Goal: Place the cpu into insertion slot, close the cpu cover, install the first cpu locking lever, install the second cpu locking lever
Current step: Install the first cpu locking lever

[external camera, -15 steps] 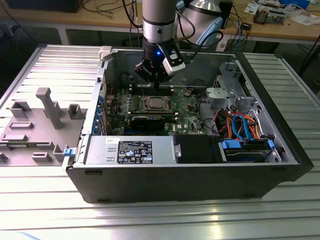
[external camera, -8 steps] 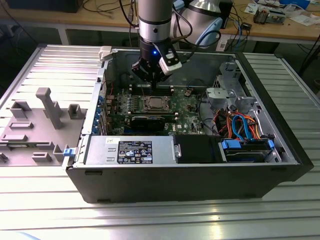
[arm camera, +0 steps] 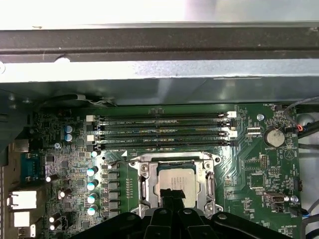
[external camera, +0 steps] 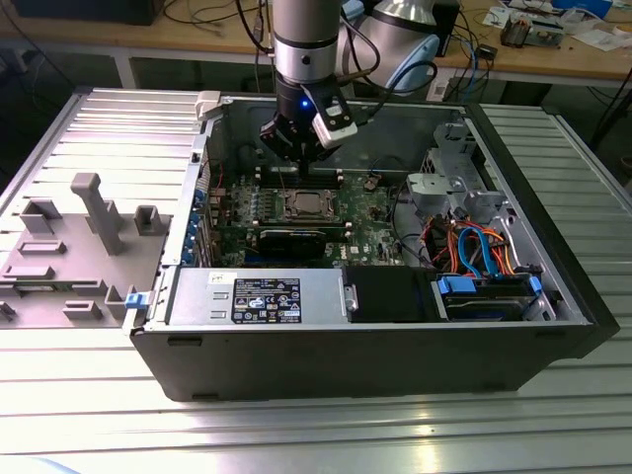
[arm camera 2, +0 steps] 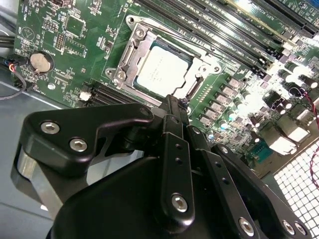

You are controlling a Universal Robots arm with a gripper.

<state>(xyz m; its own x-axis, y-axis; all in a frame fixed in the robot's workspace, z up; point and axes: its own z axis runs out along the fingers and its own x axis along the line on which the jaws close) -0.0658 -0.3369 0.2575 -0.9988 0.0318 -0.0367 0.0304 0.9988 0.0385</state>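
Note:
The cpu (arm camera 2: 162, 69) lies flat in the insertion slot (arm camera 2: 199, 82), its silvery top facing up; it also shows as the cpu (arm camera: 175, 180) and the cpu (external camera: 303, 205). The cpu cover (arm camera 2: 130, 55) lies down around the chip as a silver frame (arm camera: 145, 184). A thin metal lever (arm camera 2: 174, 36) runs along one side of the socket. My gripper (arm camera 2: 172, 103) hangs just above the socket's edge with its black fingers pressed together and nothing between them. In the exterior view my gripper (external camera: 299, 158) stands over the board inside the open computer case.
Rows of memory slots (arm camera: 159, 129) run beside the socket, and a coin battery (arm camera: 273, 137) sits further along the board. A power supply (external camera: 257, 296), a drive cage with coloured cables (external camera: 474, 247) and the case wall (external camera: 197, 197) surround the board. A grey fixture (external camera: 69, 237) lies on the table at the exterior view's left.

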